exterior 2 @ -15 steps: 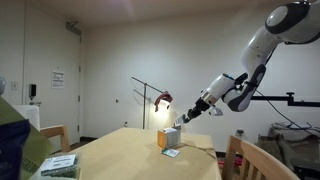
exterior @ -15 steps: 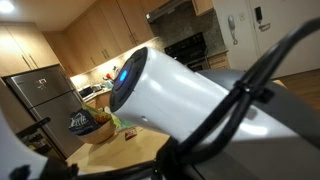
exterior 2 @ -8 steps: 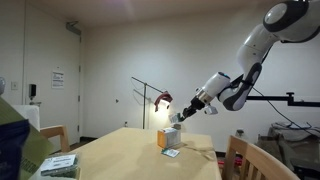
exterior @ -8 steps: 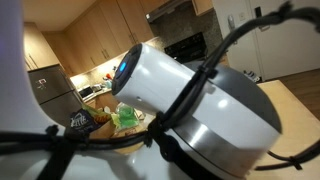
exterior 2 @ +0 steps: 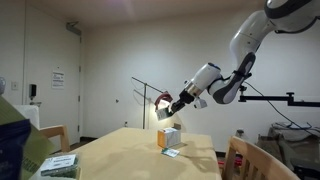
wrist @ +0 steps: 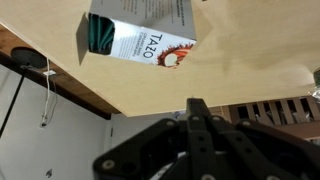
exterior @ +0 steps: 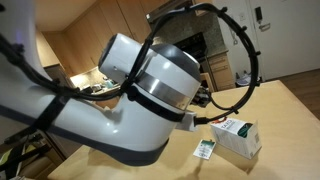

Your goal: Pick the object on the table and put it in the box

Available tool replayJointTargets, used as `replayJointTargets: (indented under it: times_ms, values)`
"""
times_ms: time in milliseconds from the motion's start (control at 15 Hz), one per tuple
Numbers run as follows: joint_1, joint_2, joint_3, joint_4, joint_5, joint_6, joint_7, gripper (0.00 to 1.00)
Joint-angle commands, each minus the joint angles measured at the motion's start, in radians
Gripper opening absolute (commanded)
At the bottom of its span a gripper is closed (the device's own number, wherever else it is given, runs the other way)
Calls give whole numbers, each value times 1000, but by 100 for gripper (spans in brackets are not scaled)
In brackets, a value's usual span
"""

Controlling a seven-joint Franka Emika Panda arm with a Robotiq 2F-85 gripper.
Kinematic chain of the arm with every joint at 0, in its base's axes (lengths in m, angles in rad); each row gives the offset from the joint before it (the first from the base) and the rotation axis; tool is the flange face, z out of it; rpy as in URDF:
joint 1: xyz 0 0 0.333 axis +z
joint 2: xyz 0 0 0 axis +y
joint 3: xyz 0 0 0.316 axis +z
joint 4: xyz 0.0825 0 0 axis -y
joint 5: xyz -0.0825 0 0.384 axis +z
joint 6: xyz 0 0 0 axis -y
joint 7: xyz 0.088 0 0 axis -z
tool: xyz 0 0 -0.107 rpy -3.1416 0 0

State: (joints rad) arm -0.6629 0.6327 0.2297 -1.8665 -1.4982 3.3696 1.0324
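The box [wrist: 135, 35], a white carton with dark green patches and a red-orange mark, lies at the top of the wrist view near the table edge. It also shows in both exterior views [exterior: 237, 137] [exterior 2: 169, 137]. The object [exterior 2: 171, 153], a small mostly white packet with a dark green band at one end, lies flat on the table just in front of the box, also seen in an exterior view [exterior: 205, 150]. It is out of the wrist view. My gripper [wrist: 197, 104] is shut and empty, raised above the box and a little to its side [exterior 2: 165, 112].
The wooden table [exterior 2: 120, 150] has chairs at its near corner [exterior 2: 248, 160] and far side [exterior 2: 55, 135]. A dark snack bag [exterior 2: 15, 140] and a mostly white packet [exterior 2: 60, 165] lie at one end. My arm [exterior: 150, 80] fills much of an exterior view.
My gripper has lifted and drawn back from just above the box. The arm swung aside in an exterior view, uncovering the box and the object. Neither has moved.
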Motion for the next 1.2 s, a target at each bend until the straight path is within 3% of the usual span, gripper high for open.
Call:
replayJointTargets:
  times_ms: [0,67,133,400,467,533,800,1000,1067,1133]
  values:
    - [41,-143,-43,-162,53,-110,-44,0]
    - [55,-177,-55,-213,73,-154,-74,0]
    - [158,-225,-165,-277,261,-163,-216,0]
    - [251,-315,-249,-393,566,-275,-475,0]
    - [189,-326,-191,-370,476,-303,-406,0]
    - [207,-248,-215,-327,492,-239,-417,1]
    - [200,-292,-206,-345,490,-275,-416,1]
    - [143,-258,-141,-351,573,-271,-489,0]
    - [240,-253,-232,-367,726,-247,-607,0]
    - [233,-241,-221,-364,794,-253,-651,0]
